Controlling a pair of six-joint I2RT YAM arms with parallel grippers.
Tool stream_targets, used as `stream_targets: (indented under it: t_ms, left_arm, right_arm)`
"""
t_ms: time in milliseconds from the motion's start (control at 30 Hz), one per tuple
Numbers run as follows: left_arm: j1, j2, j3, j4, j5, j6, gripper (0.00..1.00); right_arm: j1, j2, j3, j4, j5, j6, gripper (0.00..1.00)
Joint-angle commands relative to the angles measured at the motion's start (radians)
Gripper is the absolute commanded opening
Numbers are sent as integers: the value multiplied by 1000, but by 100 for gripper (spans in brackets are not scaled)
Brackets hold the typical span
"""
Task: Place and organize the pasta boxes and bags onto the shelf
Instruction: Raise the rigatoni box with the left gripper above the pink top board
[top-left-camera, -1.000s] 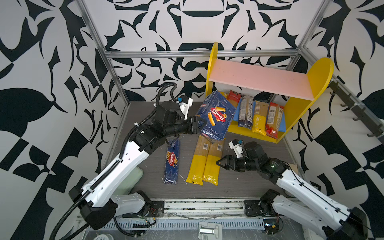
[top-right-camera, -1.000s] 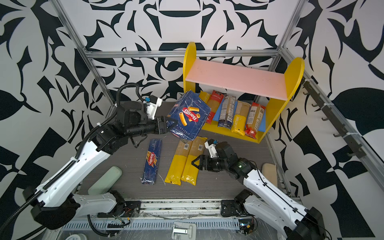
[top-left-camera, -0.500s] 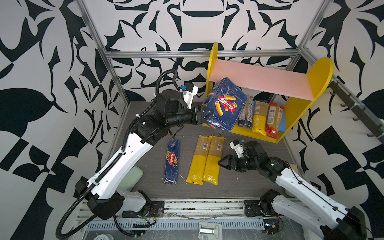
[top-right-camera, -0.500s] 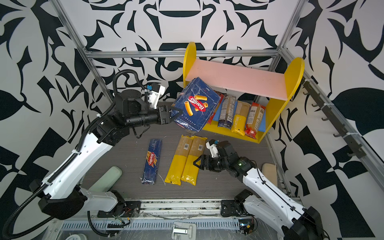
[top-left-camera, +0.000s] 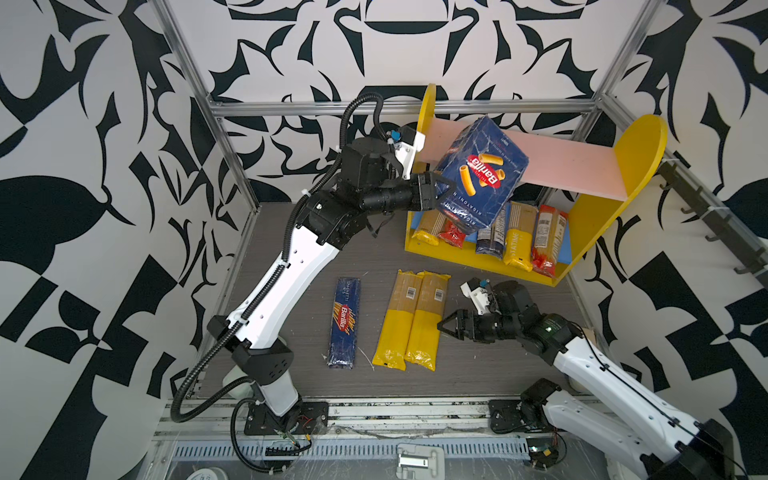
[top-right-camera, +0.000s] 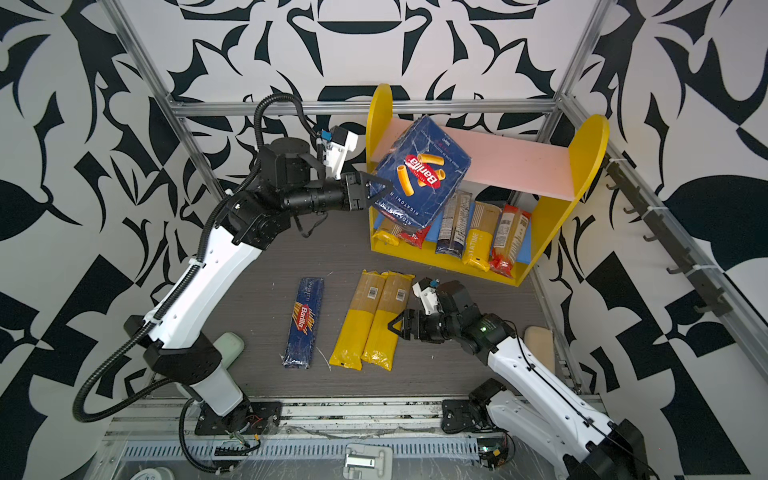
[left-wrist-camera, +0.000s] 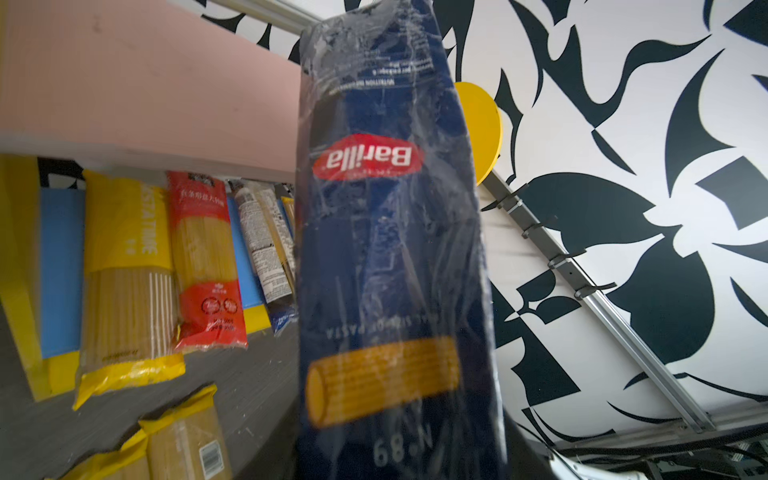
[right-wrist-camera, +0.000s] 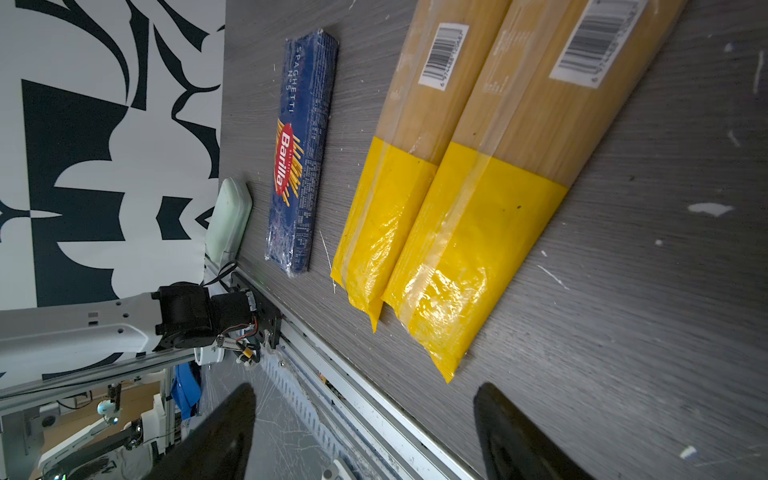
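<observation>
Rigatoni box (top-left-camera: 478, 174) goes up – a second ago it hangs in front of the lower tier, now it sits at upper-board height with the left arm stretched towards the shelf (top-left-camera: 636, 153). Box is tilted, logo face up, and its far corner overlaps the pink upper board (top-left-camera: 569, 162) in both top views. Can't tell if it touches the board yet.

Left fingers (top-right-camera: 379, 180) are clamped on the box's near lower edge, open only as far as that edge needs. Nothing else is in them.

Right fingers (top-left-camera: 451, 319) haven't budged – spread wide, empty, low over the surface (top-left-camera: 311, 257), just beside the two yellow-ended bags (top-left-camera: 424, 320). Right wrist view shows both bags side by side ahead of the open fingers.

Task status, my read:
- five bags (top-left-camera: 519, 237) are already standing on the blue lower board (left-wrist-camera: 62, 270)
- the rigatoni box is headed for the top tier, not set down yet
- spaghetti box (top-left-camera: 344, 322) and the two yellow-ended bags are left on the surface

Edge grip on a tilted box looks marginal, so it needs levelling before release.
</observation>
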Motion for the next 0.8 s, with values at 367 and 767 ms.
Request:
stream_targets:
  t_ms: [367,767]
  left_arm:
    - [5,194,207,405,-112,149,0]
    - [61,223,235,561,-111,100,0]
  right_arm:
    - [-23,-74,99,-124,67,-71,85]
    - [-29,-114,131,-193,136,-81,85]
